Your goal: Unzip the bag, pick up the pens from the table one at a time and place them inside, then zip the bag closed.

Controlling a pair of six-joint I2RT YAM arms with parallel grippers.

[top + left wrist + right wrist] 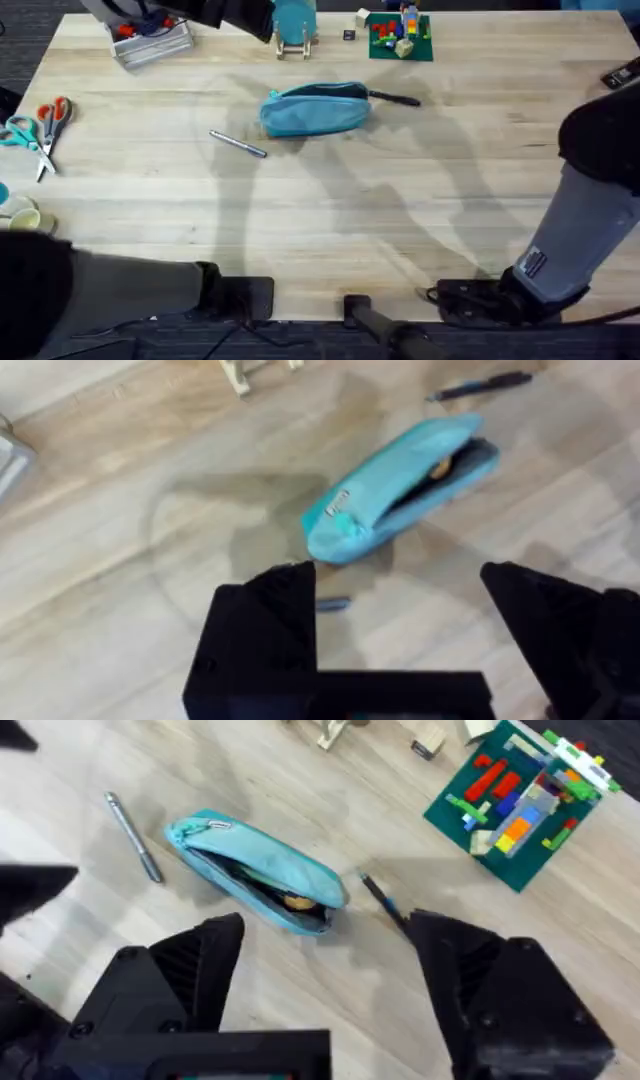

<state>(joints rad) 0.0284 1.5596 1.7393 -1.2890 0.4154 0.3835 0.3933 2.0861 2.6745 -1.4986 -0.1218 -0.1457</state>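
Note:
The light turquoise bag (316,108) lies on the table (320,220) at the middle back, its zipper gaping onto a dark inside (255,870). A silver pen (238,144) rests on the wood just left and in front of the bag. The black pen (395,97) lies against the bag's right end. My left gripper (400,620) hangs open above the table, the bag (400,485) beyond its fingers and a bit of the silver pen (335,603) by one finger. High up, my right gripper (330,970) is open and holds nothing.
Orange and teal scissors (45,125) lie at the left edge. A green brick plate (400,35), a teal disc on a wooden stand (294,25) and a grey-white crate (150,38) line the back. The front half of the table is bare wood but for cups at its left edge.

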